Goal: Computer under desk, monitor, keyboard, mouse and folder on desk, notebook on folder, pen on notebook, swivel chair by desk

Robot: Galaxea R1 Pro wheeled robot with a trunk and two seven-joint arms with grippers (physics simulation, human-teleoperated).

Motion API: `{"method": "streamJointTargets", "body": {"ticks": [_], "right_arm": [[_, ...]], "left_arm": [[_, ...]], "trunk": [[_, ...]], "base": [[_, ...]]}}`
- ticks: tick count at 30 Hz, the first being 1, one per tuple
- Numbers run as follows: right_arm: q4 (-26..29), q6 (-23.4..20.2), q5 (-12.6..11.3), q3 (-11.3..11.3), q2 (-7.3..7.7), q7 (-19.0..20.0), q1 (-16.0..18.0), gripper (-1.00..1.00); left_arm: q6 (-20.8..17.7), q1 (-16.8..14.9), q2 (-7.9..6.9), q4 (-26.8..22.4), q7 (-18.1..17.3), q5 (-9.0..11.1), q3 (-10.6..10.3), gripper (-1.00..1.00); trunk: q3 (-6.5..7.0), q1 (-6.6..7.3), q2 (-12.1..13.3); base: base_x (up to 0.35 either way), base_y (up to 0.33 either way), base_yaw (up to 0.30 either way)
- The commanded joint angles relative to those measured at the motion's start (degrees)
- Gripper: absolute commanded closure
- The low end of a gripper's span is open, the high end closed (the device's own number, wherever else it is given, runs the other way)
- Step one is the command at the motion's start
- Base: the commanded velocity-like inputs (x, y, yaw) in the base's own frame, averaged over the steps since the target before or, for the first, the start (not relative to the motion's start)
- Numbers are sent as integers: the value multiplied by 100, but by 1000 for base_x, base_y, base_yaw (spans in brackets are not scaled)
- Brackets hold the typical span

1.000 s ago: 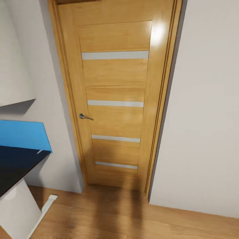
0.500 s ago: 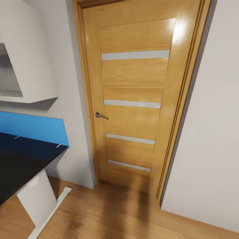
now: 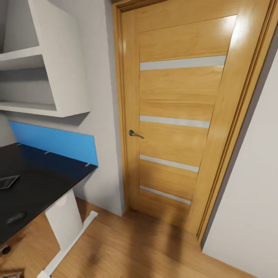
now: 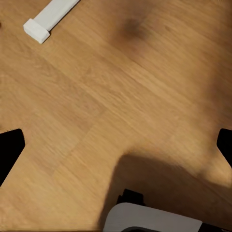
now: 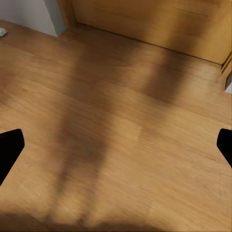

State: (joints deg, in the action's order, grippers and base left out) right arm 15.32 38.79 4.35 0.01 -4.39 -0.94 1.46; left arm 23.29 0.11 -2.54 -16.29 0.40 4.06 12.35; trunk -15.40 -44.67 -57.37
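The black-topped desk [image 3: 42, 181] with its blue back panel [image 3: 58, 141] and white leg [image 3: 63, 220] stands at the left of the head view. A corner of the keyboard [image 3: 7, 181], dark keys in a grey frame, lies on it at the picture's left edge. Nearer the desk's front edge lies a small dark rounded shape, apparently the mouse [image 3: 16, 218]. My left gripper [image 4: 116, 150] hangs open over bare wood floor near the desk's white foot [image 4: 50, 17]. My right gripper [image 5: 116, 150] is open over the floor in front of the door.
A closed oak door [image 3: 181, 116] with a steel handle [image 3: 134, 134] fills the middle. White wall shelves [image 3: 42, 77] hang above the desk. A pale wall [image 3: 251, 193] stands at the right. A small black castor-like part [image 3: 4, 249] shows under the desk's edge.
The head view has swung left: door and wall slid right, while more of the desk, the wall shelves, the keyboard corner and the mouse-like shape came into view.
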Motion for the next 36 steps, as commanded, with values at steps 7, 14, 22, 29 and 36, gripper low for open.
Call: {"method": "streamJointTargets", "body": {"ticks": [7, 14, 22, 29, 36], "right_arm": [[-3, 14, 40, -8, -1, -4, 3, -100], [-1, 21, 40, -9, 5, -4, 3, -100], [3, 23, 40, -9, 8, -8, 3, -100], [5, 23, 40, -9, 8, -8, 3, -100], [5, 23, 40, -9, 8, -7, 3, -100]], "left_arm": [[9, 5, -1, -6, 4, 42, -22, -100], [10, 4, -1, -6, 4, 42, -22, -100], [12, 5, -9, -6, 10, 46, -13, -100], [16, 5, -4, -6, 5, 42, -13, -100], [18, 5, -1, -6, 4, 42, -13, -100]], "trunk": [[-6, -1, -4], [-6, -1, -4], [-6, -1, -4], [-6, -1, -4], [-6, -1, -4]], "base": [[0, 0, 287], [0, 0, 287], [0, 0, 287], [0, 0, 287], [0, 0, 287]]}}
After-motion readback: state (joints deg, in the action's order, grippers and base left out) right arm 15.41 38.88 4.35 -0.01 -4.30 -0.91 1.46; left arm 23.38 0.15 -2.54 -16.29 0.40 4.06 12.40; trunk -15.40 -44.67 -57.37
